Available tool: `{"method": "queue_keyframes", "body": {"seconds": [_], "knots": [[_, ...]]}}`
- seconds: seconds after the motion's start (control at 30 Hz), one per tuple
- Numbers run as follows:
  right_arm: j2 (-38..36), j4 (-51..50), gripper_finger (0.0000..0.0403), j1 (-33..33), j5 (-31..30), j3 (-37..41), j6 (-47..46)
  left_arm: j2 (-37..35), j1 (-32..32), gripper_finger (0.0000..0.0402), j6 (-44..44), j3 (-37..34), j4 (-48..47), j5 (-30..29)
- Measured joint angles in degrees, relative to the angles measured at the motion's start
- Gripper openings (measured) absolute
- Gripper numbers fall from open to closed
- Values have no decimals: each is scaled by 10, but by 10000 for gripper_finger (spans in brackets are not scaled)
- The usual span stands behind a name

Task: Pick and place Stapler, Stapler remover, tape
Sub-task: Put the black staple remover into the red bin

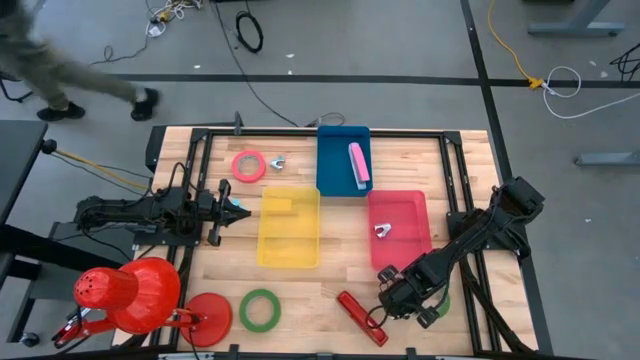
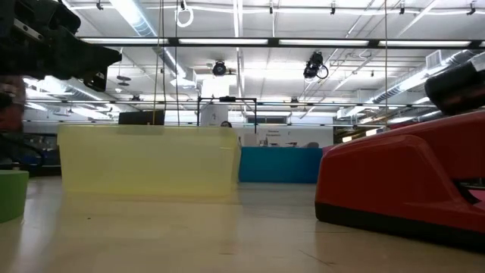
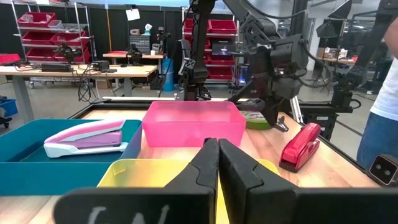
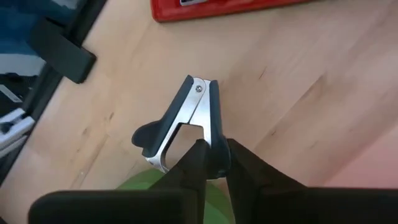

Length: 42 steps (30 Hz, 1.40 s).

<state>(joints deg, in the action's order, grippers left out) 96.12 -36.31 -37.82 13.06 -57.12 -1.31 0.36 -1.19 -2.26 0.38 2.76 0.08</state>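
Two grippers are in view. Nearest the front table edge, in the lower right of the high view, the right gripper [image 1: 405, 300] is seen with its fingers [image 4: 208, 163] clamped on a black-and-metal staple remover [image 4: 180, 121], held just above the bare table [image 1: 300, 290]. A green tape roll [image 4: 180, 193] lies directly under it, and a red stapler [image 1: 361, 317] lies just beside, to the lower left in that view. A second green tape roll [image 1: 260, 309] rests further left along the front edge.

The step in hand is judged to be the carrying of the remover to a bin. The grip is seen to fall on one arm of the tool only, so a slow lift is advised, with clearance kept over the stapler and the pink bin wall. The pink bin [image 1: 398, 228], just beyond, already holds a like remover [image 1: 383, 231] and is judged the proper destination.

At mid-table a yellow bin [image 1: 289, 226] stands. The left gripper [image 1: 237, 210] waits at its left side, fingers [image 3: 208, 165] pressed together on nothing.

Farther back, a blue bin [image 1: 340, 160] holds a pink-and-white stapler [image 1: 358, 163]; a red tape roll [image 1: 248, 165] and another remover [image 1: 277, 162] lie to its left.

No brand, label or writing can be read on any item.
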Motion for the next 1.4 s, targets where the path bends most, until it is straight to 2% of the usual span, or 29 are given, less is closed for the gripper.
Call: {"method": "queue_keyframes", "body": {"seconds": [0.37, 0.73, 0.9, 1.1, 1.4], "knots": [[-102, -6, 49, 30, -1, 0, -9, 0, 0, 16, 0, 0, 0, 0], [-197, -13, 49, 137, -2, 0, -3, 0, 0, 16, 0, 0, 0, 0], [-211, -41, 49, 202, -2, 0, 4, 0, 0, 16, 0, 0, 0, 0], [-211, -119, 49, 268, -2, 0, 10, 0, 0, 16, 0, 0, 0, 0], [-210, -187, 52, 317, -14, 0, 22, 0, 0, 16, 0, 0, 0, 0]]}}
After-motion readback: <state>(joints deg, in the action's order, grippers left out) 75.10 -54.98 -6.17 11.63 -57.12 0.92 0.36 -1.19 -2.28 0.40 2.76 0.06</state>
